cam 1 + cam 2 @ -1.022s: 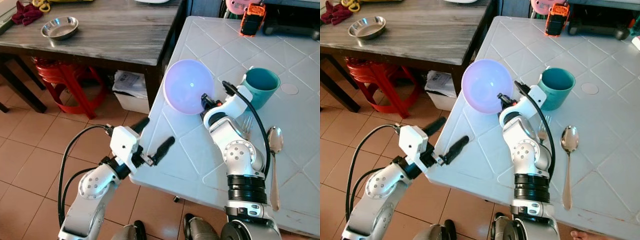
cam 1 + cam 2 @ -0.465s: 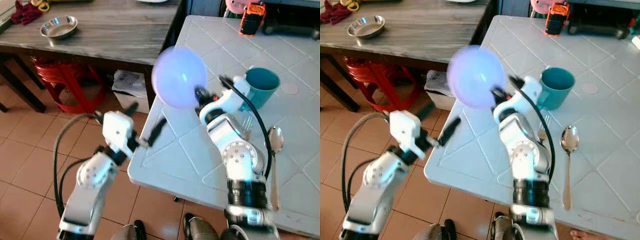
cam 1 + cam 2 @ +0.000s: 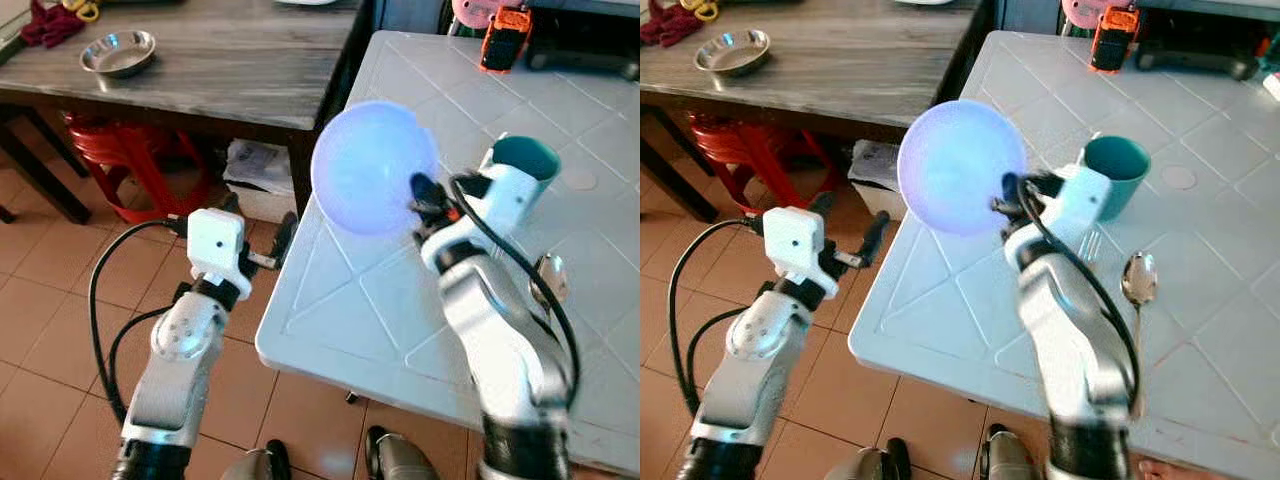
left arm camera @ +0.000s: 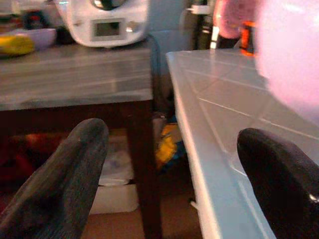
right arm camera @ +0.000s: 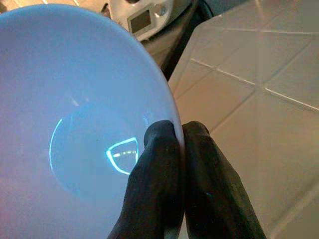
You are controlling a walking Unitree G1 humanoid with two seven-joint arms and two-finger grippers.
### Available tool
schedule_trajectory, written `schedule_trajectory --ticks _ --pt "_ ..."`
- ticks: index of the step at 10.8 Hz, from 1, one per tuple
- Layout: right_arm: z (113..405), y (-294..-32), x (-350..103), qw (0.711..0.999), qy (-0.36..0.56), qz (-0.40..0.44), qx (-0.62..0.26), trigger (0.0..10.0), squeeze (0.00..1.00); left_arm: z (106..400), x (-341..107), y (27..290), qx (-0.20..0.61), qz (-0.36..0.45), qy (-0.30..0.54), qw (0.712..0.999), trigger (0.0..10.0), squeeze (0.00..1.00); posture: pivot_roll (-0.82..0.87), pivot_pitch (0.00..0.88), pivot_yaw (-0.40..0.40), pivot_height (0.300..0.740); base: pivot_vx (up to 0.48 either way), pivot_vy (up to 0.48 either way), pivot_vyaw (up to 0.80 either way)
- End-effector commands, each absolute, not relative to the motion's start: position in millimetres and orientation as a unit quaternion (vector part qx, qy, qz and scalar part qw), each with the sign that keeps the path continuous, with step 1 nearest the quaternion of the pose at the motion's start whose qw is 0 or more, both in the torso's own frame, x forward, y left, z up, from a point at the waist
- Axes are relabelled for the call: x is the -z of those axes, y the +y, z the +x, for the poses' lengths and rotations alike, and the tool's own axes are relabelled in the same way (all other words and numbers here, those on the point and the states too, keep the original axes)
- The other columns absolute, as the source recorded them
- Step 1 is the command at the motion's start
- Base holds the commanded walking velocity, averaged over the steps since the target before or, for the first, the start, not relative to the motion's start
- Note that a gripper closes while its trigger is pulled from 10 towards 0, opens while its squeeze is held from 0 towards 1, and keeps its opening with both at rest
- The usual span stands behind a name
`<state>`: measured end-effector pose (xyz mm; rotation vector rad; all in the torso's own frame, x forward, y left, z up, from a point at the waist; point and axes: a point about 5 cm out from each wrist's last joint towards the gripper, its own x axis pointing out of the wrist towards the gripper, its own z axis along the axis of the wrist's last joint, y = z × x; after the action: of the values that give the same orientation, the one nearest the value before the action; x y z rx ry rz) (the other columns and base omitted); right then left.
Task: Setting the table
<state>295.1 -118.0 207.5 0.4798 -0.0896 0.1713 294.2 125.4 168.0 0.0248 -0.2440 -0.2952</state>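
Two fingers (image 5: 164,174) pinching bowl (image 3: 372,165) rim above table (image 3: 330,330) edge.

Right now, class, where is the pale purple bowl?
The pale purple bowl is held up by its rim in the right gripper, above the white table's left edge, just left of the teal mug.

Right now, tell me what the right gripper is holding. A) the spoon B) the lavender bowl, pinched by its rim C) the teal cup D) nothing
B: the right gripper is shut on the rim of the lavender bowl, which is lifted above the white table.
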Motion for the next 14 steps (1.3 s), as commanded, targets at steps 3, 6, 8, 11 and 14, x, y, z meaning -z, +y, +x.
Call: schedule_trajectory --ticks 3,6,8,11,14 --pt "277.5 -129.5 -210.0 0.983 -0.076 0.156 -0.063 10.0 0.00 300.4 -161.4 136.4 0.080 0.037 -0.106 0.990 10.0 0.00 -0.19 0.192 0.055 0.740 0.000 0.000 0.00" --pt "271.1 -142.6 -201.7 0.989 -0.072 0.126 -0.040 10.0 0.00 301.8 -161.0 136.8 0.066 0.044 -0.107 0.991 10.0 0.00 -0.19 0.184 0.060 0.740 0.000 0.000 0.00" --pt "272.5 -143.3 -201.4 0.989 -0.074 0.125 -0.034 10.0 0.00 300.8 -158.9 134.7 0.067 0.049 -0.104 0.991 10.0 0.00 -0.18 0.184 0.060 0.740 0.000 0.000 0.00" --pt "274.4 -141.9 -201.9 0.989 -0.074 0.127 -0.031 10.0 0.00 300.5 -157.3 131.6 0.072 0.060 -0.100 0.991 10.0 0.00 -0.18 0.191 0.063 0.740 0.000 0.000 0.00" --pt "274.5 -140.1 -200.2 0.988 -0.071 0.130 -0.031 10.0 0.00 302.0 -156.6 131.1 0.077 0.060 -0.097 0.991 10.0 0.00 -0.19 0.190 0.066 0.740 0.000 0.000 0.00"
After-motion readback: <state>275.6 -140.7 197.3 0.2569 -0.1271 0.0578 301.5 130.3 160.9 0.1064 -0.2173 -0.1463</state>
